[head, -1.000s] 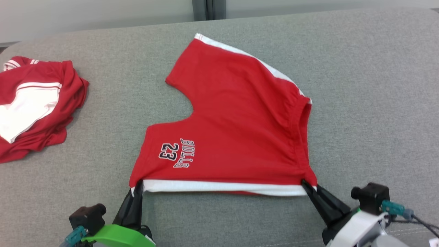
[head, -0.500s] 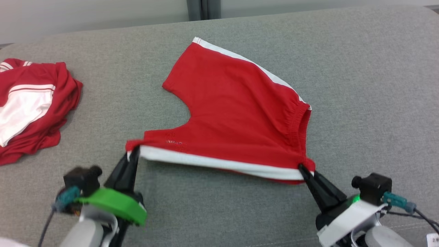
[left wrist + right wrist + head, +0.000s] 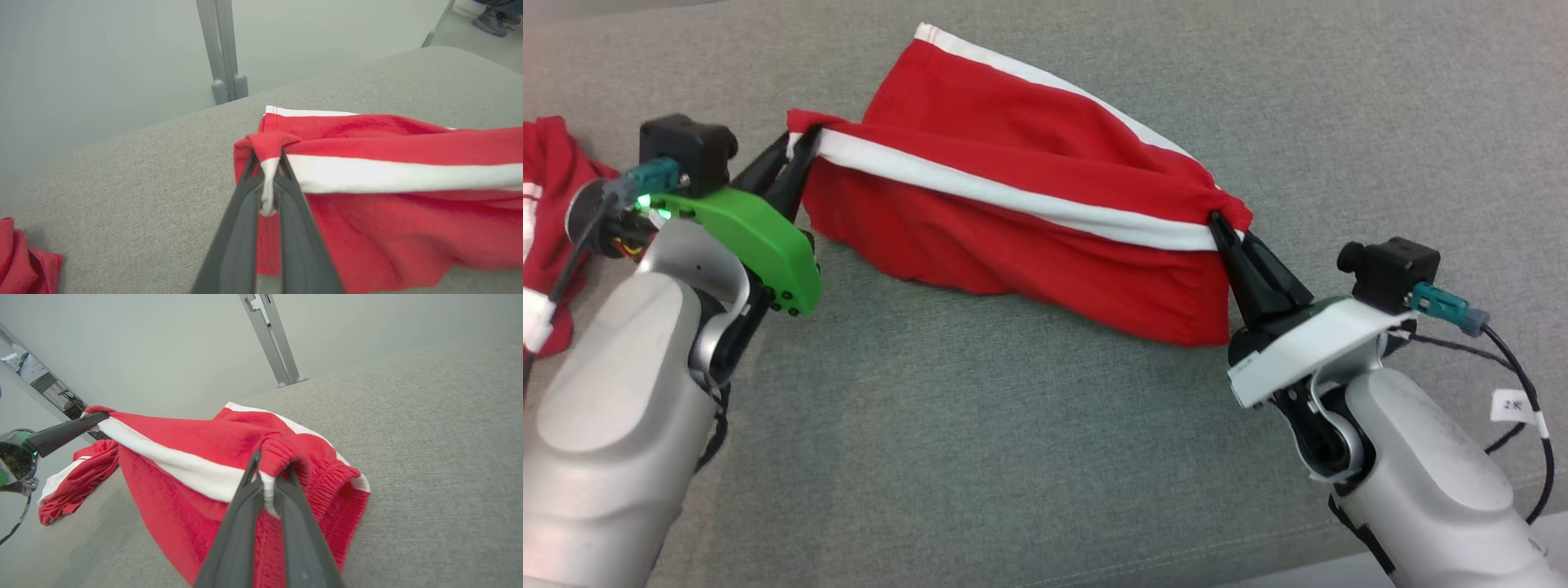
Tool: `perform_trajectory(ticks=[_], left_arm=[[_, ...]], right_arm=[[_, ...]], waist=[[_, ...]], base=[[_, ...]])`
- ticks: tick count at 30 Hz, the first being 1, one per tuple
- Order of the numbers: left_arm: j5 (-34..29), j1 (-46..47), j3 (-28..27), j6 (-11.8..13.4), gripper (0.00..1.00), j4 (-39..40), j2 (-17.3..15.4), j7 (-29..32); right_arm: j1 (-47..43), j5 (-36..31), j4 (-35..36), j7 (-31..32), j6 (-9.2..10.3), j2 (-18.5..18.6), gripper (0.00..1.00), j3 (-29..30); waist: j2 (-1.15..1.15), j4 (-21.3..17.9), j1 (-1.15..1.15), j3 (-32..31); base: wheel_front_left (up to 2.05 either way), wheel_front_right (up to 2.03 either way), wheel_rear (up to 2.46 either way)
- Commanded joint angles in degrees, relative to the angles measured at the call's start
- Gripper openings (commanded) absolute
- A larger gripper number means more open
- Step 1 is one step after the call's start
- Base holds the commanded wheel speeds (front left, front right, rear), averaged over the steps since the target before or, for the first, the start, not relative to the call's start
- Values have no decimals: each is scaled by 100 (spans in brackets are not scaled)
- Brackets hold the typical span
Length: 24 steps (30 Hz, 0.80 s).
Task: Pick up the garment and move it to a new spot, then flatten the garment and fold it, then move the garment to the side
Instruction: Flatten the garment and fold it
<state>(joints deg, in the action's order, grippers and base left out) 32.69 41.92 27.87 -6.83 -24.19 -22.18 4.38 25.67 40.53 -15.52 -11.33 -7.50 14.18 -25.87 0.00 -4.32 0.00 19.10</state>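
**While Lifted by Two Corners: Red Shorts Mid-Fold**

While suspended between both arms, found at the fold stage, judged roughly midway through the task. Left gripper [image 3: 800, 151] closed tight on a bunched corner of the red jersey-knit shorts with white side stripes [image 3: 1013, 245], at the leg-hem end of one white stripe [image 3: 1013, 196]. Right gripper [image 3: 1217, 220] likewise pinched shut on the opposite end of that stripe, at the gathered elastic waistband [image 3: 327, 477]. Near edge raised clear of the grey fabric-covered bench [image 3: 980, 425] and drawn taut along the stripe. Lower layer hanging slack beneath; contact with the bench not certain. Far half lying on the surface, second stripe toward the back. Positioned centrally on the bench, well apart from a crumpled red-and-white garment [image 3: 547, 151] at the left edge.

Handling, as judged: light, soft, limp cloth, with no stiffness to hold a shape, sagging wherever unsupported. Not fragile, though liable to slip from a shallow pinch. Waistband thicker and ruched, giving the surer purchase; hem corner thinner. Best taken at paired corners along one edge, as here, with even tension.

Risks noted: uneven carry-over leaving a skewed or wrinkled fold; hanging layer dragging and rolling under. Recommend laying the raised edge squarely onto the far edge before release.
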Motion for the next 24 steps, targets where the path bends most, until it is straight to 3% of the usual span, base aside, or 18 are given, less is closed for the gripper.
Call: perform_trajectory(ticks=[1, 7, 17, 18, 19, 20, 24], left_arm=[[6, 251, 65, -30, 0, -159, -70, 81], [22, 1218, 514, -67, 0, -867, -214, 234], [300, 2353, 1374, -70, 0, -1657, -452, -61], [316, 2409, 1433, -70, 16, -1739, -462, -93], [333, 2469, 1500, -70, 73, -1845, -474, -138], [335, 2522, 1555, -70, 100, -1921, -488, -208], [501, 2619, 1724, -71, 100, -2155, -436, -518]], right_arm=[[181, -64, -122, 6, 1, -64, 0, 15], [921, -188, -657, -111, 0, -437, 0, -32], [1598, -247, -1254, -311, 0, -866, 0, -108], [1628, -234, -1278, -329, 0, -898, 69, -114], [1649, -181, -1306, -345, 0, -937, 100, -128], [1664, -178, -1323, -357, 0, -956, 100, -145], [1529, -343, -1202, -390, 0, -872, 100, -150]], waist=[[0, -367, 0, 377], [0, -723, 0, 694], [0, -1114, 0, 1059], [0, -1127, 0, 1071], [0, -1138, 0, 1078], [0, -1145, 0, 1077], [0, -1083, 0, 949]], base=[[0, 0, 0], [0, 0, 0], [0, 0, 0], [0, 0, 0], [0, 0, 0], [0, 0, 0], [0, 0, 0]])
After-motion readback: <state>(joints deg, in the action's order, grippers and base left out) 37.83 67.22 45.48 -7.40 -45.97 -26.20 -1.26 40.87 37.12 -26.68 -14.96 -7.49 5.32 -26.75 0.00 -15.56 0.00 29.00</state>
